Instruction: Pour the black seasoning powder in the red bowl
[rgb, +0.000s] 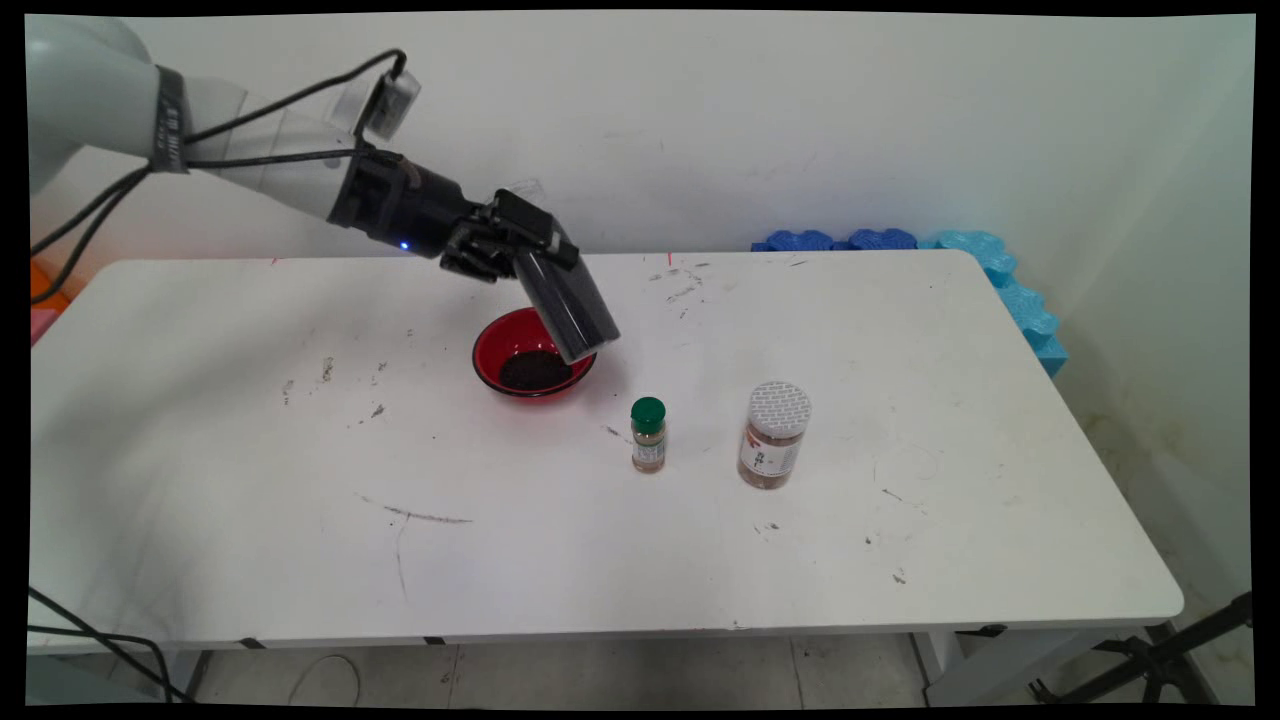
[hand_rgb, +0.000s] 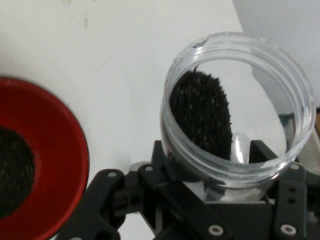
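Pincer (rgb: 522, 252) around clear round jar (rgb: 568, 305)

**Count of things on and above the tabletop**

One white rectangular tabletop (rgb: 250, 520); one shallow red bowl (rgb: 497, 345) holding one heap of dark grains (rgb: 535, 371); one clear plastic jar, open-mouthed and partly filled with dark grains (rgb: 567, 305), gripped in one black two-finger pincer (rgb: 535, 262); two capped spice bottles standing upright: one small glass bottle with a green cap (rgb: 648, 434) and one wider bottle with a white cap (rgb: 774, 435); three jars and bottles in all; one row of blue foam pieces (rgb: 1000, 275) behind the far right corner.
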